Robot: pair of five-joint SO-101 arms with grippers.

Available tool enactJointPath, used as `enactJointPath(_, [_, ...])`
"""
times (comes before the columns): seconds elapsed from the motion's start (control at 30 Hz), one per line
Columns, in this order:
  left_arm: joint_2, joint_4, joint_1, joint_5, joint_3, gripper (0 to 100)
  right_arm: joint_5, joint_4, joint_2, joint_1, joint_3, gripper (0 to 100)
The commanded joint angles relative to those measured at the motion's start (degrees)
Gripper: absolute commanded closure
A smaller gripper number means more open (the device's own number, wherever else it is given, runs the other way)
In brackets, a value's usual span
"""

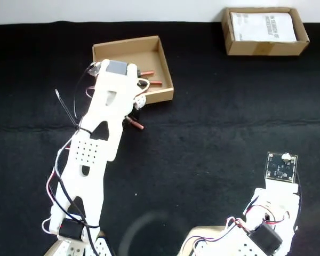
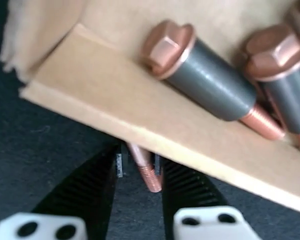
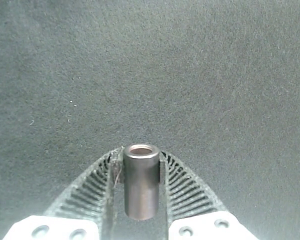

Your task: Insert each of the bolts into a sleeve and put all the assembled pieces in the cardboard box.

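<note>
My left gripper [image 2: 139,167] is part open around a copper bolt [image 2: 146,172], whose threaded end pokes out between the black fingers. In the high view that bolt [image 1: 134,124] sits just outside the front wall of the cardboard box [image 1: 161,58], under the left arm's tip [image 1: 133,112]. Three assembled pieces lie inside the box, copper heads on grey sleeves [image 2: 205,75] [image 2: 285,87]; from above they are at the box's right side [image 1: 147,73] [image 1: 155,83]. My right gripper [image 3: 140,159] is shut on an upright grey sleeve [image 3: 141,185], its bore facing up, over bare mat.
A second cardboard box [image 1: 256,49] holding a printed sheet stands at the back right. The right arm [image 1: 280,176] is low at the front right. Black mat [image 1: 218,117] covers the table between the arms.
</note>
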Motion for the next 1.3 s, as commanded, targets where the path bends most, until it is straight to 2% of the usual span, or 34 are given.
enactJointPath(0.0, [-0.2, 0.4, -0.9, -1.7, 2.9, 88, 0.6, 0.2, -0.5, 0.0, -3.6, 99.1])
enactJointPath(0.27, [-7.4, 0.2, -3.4, -1.8, 8.2, 86, 0.6, 0.2, -0.5, 0.0, -3.6, 99.1])
enactJointPath(0.47, [-5.1, 0.1, -5.9, -1.9, 8.0, 69, 0.6, 0.2, -0.5, 0.0, -3.6, 99.1])
enactJointPath(0.53, [-3.8, 0.1, -6.3, -1.9, 7.9, 66, 0.6, 0.2, -0.5, 0.0, -3.6, 99.1])
enactJointPath(0.77, [-2.4, 0.1, -7.1, -1.6, 5.3, 66, 0.4, 0.2, -0.5, -0.1, -3.6, 99.1])
enactJointPath(0.87, [-2.4, -0.8, -8.6, 0.7, 4.8, 66, 0.3, 0.1, -0.5, -0.1, -3.6, 99.1])
enactJointPath(0.97, [-2.4, -2.3, -10.2, 1.3, 4.8, 73, 0.3, 0.0, -0.5, -0.2, -3.6, 99.1])
enactJointPath(1.13, [-2.4, -2.9, -10.6, 1.2, 4.8, 98, 0.2, 0.0, -0.5, -0.3, -3.6, 99.1])
enactJointPath(1.27, [-2.4, -3.3, -10.6, 1.2, 4.8, 99, 0.2, -0.2, -0.5, -0.2, -3.6, 99.1])
